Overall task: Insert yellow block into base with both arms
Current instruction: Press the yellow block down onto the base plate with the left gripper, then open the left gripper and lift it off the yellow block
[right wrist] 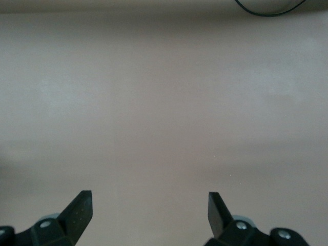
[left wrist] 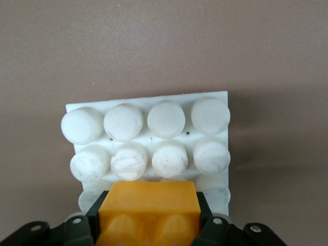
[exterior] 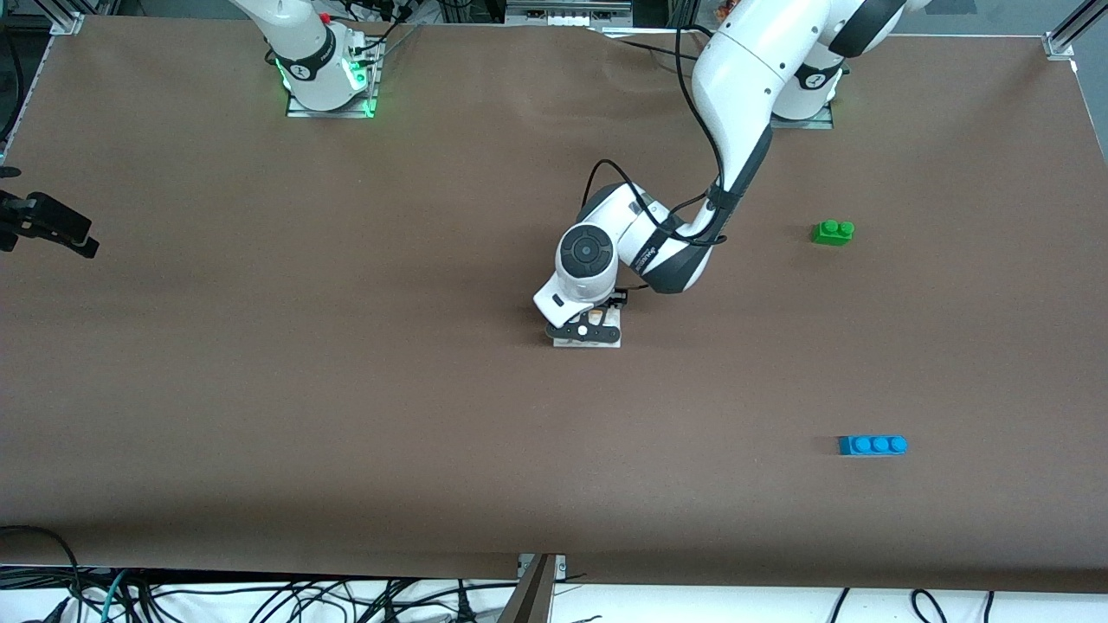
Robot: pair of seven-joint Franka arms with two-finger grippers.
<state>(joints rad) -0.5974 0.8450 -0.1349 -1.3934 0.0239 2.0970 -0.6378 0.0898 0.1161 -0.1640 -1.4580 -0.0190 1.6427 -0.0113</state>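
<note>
Your left gripper [left wrist: 148, 225] is down at the middle of the table, its black fingers [left wrist: 89, 228] clamped on either side of the yellow block [left wrist: 148, 210], which sits over the white base [left wrist: 148, 105]. From the left wrist view the block covers the row of studs closest to the gripper, while two full rows of round white studs show clear ahead of it; you cannot tell from these views whether the block is pressed fully home. In the front view the left arm's wrist hides most of the base [exterior: 589, 342], leaving only its edge nearest the front camera showing. Your right gripper [right wrist: 148, 215] has its fingers [right wrist: 79, 210] spread wide apart with nothing between them, hanging over bare brown table, and that arm waits. The green brick [exterior: 833, 232] lies toward the left arm's end of the table, and the blue brick [exterior: 872, 445] lies nearer the front camera than the green one, both well apart from the base.
</note>
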